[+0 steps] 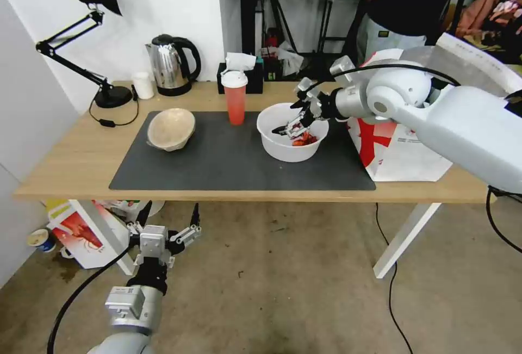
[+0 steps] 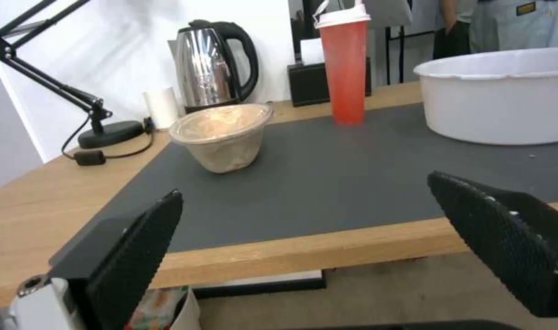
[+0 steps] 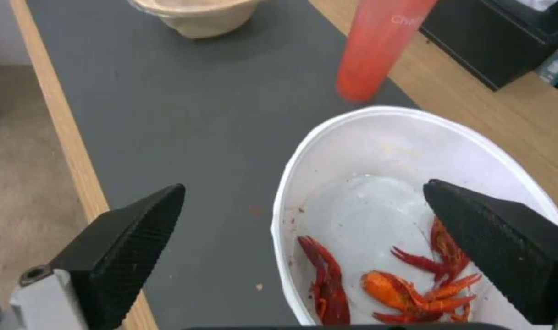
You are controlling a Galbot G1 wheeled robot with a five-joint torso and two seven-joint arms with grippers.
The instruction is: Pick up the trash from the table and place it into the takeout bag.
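Note:
On the table (image 1: 70, 163), a white round bowl (image 1: 292, 139) with red crayfish scraps (image 3: 413, 284) sits on the dark mat (image 1: 228, 163). My right gripper (image 1: 296, 120) hangs open over its near-side rim (image 3: 282, 201), one finger outside above the mat and the other over the inside. A tall red cup (image 1: 235, 101) with a white lid stands just left of the bowl, and a beige fibre bowl (image 1: 170, 128) stands upright farther left. The red-and-white takeout bag (image 1: 391, 150) stands at the table's right end, partly hidden by my right arm. My left gripper (image 1: 170, 210) waits open below the table's front edge.
Along the back edge stand a black desk lamp (image 1: 100, 44), a steel kettle (image 1: 171, 66), a small white cup (image 1: 143, 85) and a black tissue box (image 1: 239, 79). A smaller white bag with a crayfish picture (image 1: 81, 231) sits on the floor under the left end. A person stands behind the table.

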